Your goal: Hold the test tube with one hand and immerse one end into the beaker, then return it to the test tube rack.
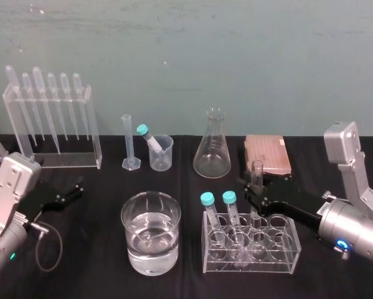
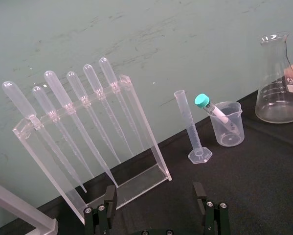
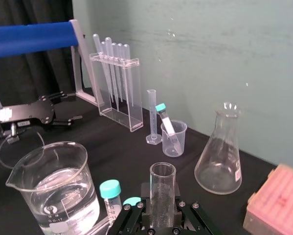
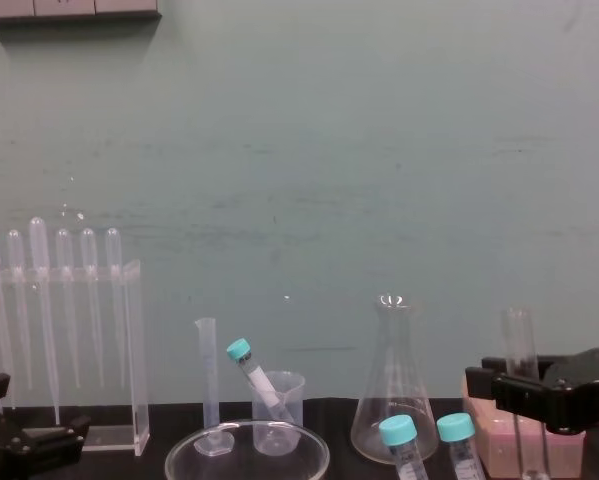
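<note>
The right gripper (image 1: 256, 192) pinches the test tube (image 1: 257, 169) upright, its lower end at the back row of the clear rack (image 1: 251, 265), beside two teal-capped tubes (image 1: 228, 202). The water-filled beaker (image 1: 150, 208) stands to the left, its printed marks unreadable. The left gripper (image 1: 80, 188) hovers spread above the tabletop (image 1: 99, 249).

Lighting: even, diffuse and moderately bright in all four views, with the source itself out of view. The pale green painted wall (image 4: 299, 150) is uniformly lit. Shadows: none hard-edged; the black table cloth (image 1: 93, 249) swallows light and shows almost no cast shadow. Glare: small white glints on the wide clear glass vessel of water (image 1: 151, 233), the rim of the clear conical flask (image 4: 392, 300) and the tall clear glass test tube (image 3: 162, 193). Self-lit item: a blue ring light (image 1: 340, 244) glows on the silver cylindrical wrist (image 1: 354, 233). Dim zone: the dark curtain (image 3: 33, 73), far left.
</note>
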